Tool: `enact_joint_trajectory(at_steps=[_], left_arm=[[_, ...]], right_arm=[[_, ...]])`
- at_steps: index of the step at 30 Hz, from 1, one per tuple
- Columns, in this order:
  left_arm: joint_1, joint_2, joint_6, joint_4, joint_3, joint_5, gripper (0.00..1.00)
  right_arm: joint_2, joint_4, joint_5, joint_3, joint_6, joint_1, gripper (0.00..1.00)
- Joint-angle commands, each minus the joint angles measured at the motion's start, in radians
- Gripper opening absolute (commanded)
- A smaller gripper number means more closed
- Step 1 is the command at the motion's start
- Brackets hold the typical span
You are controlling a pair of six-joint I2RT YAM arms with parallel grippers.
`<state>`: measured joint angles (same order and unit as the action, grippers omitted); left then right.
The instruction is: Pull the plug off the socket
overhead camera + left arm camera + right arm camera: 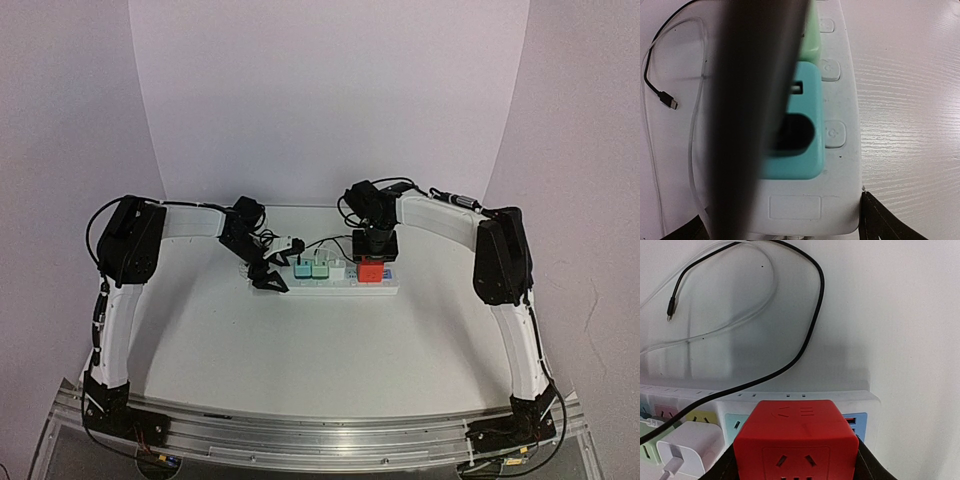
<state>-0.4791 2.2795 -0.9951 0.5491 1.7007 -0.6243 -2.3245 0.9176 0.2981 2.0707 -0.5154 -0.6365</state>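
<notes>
Closest to the lens in the left wrist view is a dark blurred bar [750,125], too soft to name. Behind it the left gripper [268,280] straddles the left end of the socket [842,170], one finger against each long edge, spread wide. It seems to be clamping the strip down on the table [300,350]. The socket lies across the middle of the table, between the two arms. Along it from left to right stand a teal plug [805,150], a green plug [811,35], a white charger [690,447] and a red plug [795,440] shaped like a cube. The right gripper [796,470] hangs over the red plug with a finger down each side and no gap showing, and it is already pinching. The red plug sits flush on the strip, so nothing is pulled out so far. By my reading the bracing, the approach and the squeeze are done, and the upward pull is left. Counted: two arms, one socket, four things plugged in, one loose black cable [812,325], and at least one white cable [740,320] behind the strip.
</notes>
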Motion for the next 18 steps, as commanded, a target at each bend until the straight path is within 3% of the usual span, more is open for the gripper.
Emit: enact_joint_trajectory(at_steps=[1,3,18], left_arm=[[-0.005,0.026,0.020,0.011,0.031,0.016,0.00],[-0.004,0.027,0.025,0.012,0.032,0.017,0.00],[-0.006,0.045,0.017,0.058,0.061,0.105,0.00]], right_arm=[[-0.019,0.016,0.001,0.041,0.018,-0.005,0.13],[-0.011,0.021,0.008,0.041,0.025,-0.005,0.01],[0.050,0.057,0.022,0.152,0.032,-0.005,0.00]])
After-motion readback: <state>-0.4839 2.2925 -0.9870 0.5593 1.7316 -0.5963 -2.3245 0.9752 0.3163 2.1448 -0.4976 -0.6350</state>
